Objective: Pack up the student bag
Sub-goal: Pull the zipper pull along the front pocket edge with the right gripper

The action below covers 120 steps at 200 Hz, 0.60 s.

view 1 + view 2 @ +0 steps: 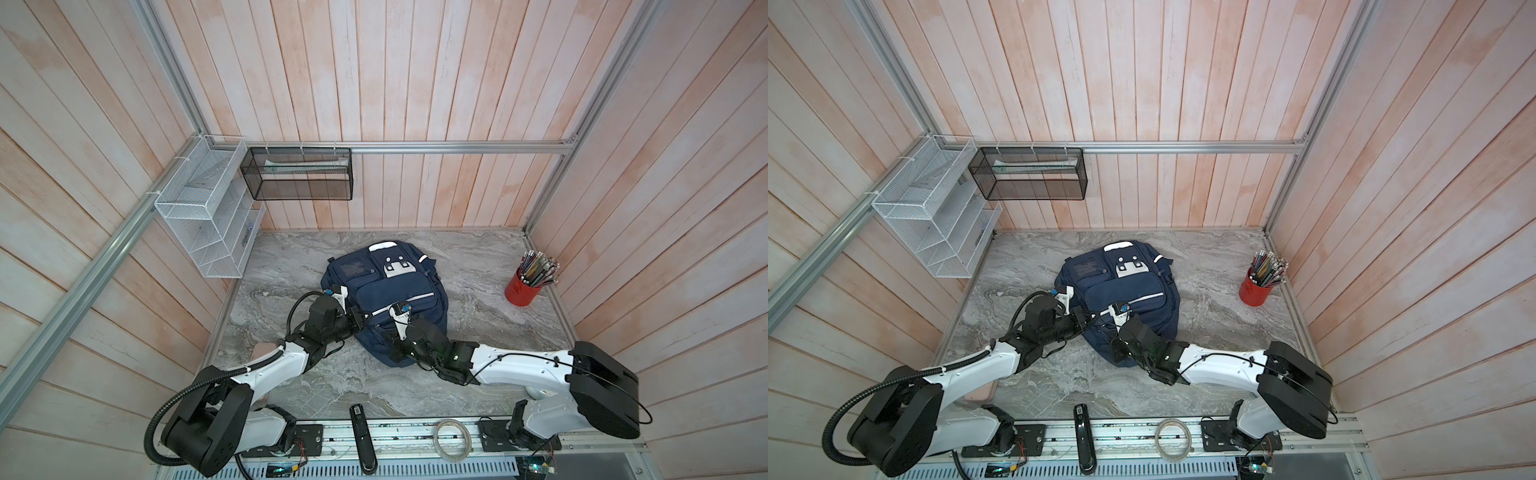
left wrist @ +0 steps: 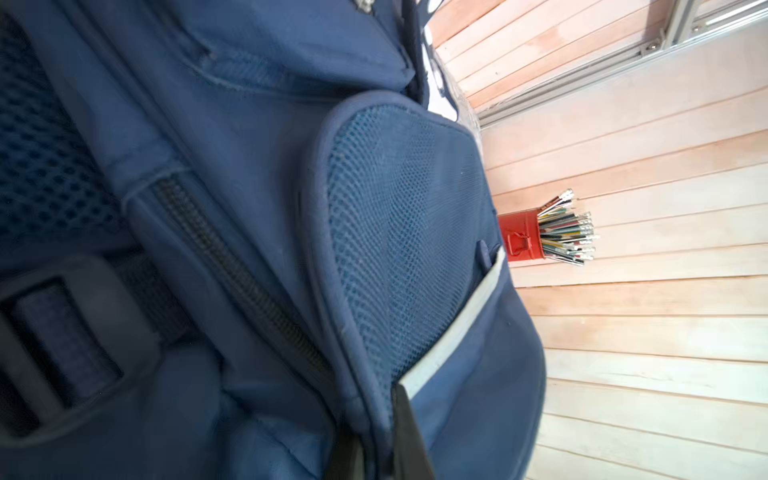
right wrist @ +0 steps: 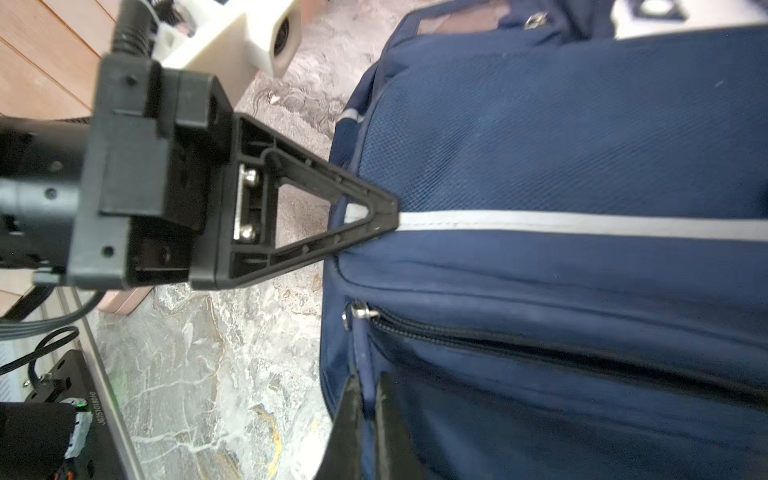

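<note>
The bag is laid at the middle of the table. Its seam at the stripe is clamped by the left gripper; its front zipper's pull tab is pinched between the right gripper jaws.

The table has a grey marbled top, walled by pale planks on three sides. The bag lies flat near its middle, front side up. A red cup of pencils stands upright near the far right corner, well apart from the bag. A flat pink thing lies at the near left edge, mostly hidden.
</note>
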Each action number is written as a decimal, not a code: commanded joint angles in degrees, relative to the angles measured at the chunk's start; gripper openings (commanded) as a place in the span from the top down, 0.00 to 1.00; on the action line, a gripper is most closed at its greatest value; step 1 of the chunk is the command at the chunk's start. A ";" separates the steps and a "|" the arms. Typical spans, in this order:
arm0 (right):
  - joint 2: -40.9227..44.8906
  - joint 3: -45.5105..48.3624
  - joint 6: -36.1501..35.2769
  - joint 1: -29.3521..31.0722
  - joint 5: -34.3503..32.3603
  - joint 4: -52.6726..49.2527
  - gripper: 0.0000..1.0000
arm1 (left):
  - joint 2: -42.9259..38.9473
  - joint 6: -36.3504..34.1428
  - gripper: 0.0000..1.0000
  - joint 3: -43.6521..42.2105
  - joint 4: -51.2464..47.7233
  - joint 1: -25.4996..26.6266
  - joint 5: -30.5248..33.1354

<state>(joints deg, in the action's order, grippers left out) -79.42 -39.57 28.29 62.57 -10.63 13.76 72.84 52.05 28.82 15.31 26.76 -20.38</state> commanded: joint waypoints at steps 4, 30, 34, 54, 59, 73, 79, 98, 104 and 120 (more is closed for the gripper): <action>6.18 4.17 -1.77 -4.19 -10.82 -10.44 1.00 | -2.85 -4.17 1.00 1.06 -3.63 -3.65 0.13; 10.69 7.96 -2.95 -11.40 -10.46 -12.14 1.00 | -4.25 -5.20 1.00 1.68 -5.88 -4.61 -0.56; 11.24 8.43 -3.18 -13.01 -9.43 -11.95 1.00 | -4.29 -5.21 1.00 1.68 -5.90 -4.63 -0.60; 13.22 10.29 -3.50 -21.00 -5.53 -10.11 1.00 | -4.21 -5.25 1.00 1.64 -5.92 -4.88 -1.29; 13.47 10.42 -3.42 -23.16 -4.42 -9.71 1.00 | -4.05 -5.21 1.00 1.59 -5.97 -4.96 -1.61; 13.55 10.34 -3.01 -28.64 -1.87 -9.21 1.00 | -3.60 -5.20 1.00 1.34 -5.84 -5.33 -2.23; 13.33 10.20 -2.90 -30.87 -0.83 -9.05 1.00 | -3.49 -5.21 1.00 1.21 -5.81 -5.52 -2.30; 12.08 9.40 -3.26 -34.81 3.16 -8.40 1.00 | -2.53 -5.12 1.00 0.87 -5.21 -5.91 -2.71; 11.67 8.97 -3.68 -34.96 4.34 -8.65 1.00 | -2.24 -5.25 1.00 0.89 -4.90 -6.02 -2.86; 10.75 7.93 -5.43 -34.64 10.52 -10.14 1.00 | -0.90 -5.69 1.00 1.48 -4.76 -6.80 -2.96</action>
<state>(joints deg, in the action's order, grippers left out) -66.96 -31.16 24.49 34.28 13.26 10.35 71.48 50.15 29.85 12.88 24.12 -25.65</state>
